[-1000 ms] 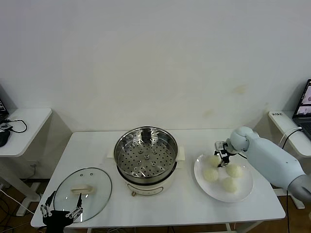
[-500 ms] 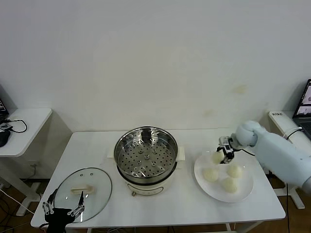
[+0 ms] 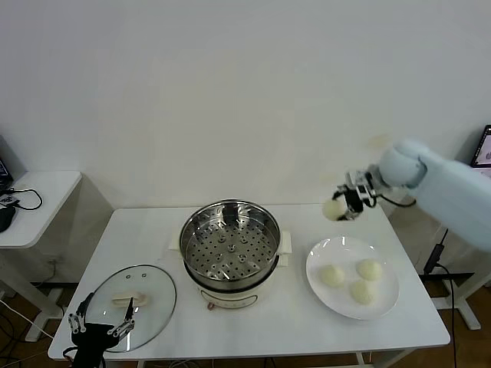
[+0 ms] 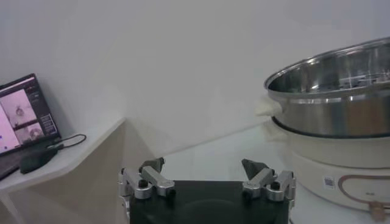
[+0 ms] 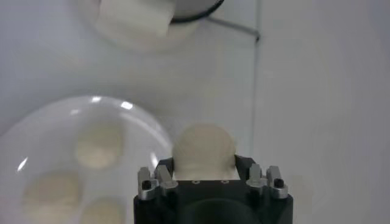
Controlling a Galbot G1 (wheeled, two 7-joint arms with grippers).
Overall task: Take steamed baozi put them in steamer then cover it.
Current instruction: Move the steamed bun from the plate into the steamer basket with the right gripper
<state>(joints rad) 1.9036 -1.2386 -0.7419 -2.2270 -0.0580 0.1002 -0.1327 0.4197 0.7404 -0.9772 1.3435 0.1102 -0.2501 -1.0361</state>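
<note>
So the right gripper [image 3: 346,205] has one baozi [image 3: 334,209] pinched between its fingers, lifted well clear of the table, above the far edge of the plate [image 3: 387,305] and off to the right of the steamer [image 3: 230,239]. The bun is round, so there's no real long axis or facing to speak of; it just bulges out past the fingertips in the right wrist view.

Biggest risk I'd guess: soft dough held by its sides only, so a quick swing could let it slip and drop short of the basket, or a harder pinch could dent it.

Three more buns [image 3: 352,279] sit on the plate near the table's right edge. The cover [image 3: 130,305] lies flat at the front left corner, handle up. The left gripper [image 3: 101,331] hangs at that front edge, fingers spread wide, holding nothing.
</note>
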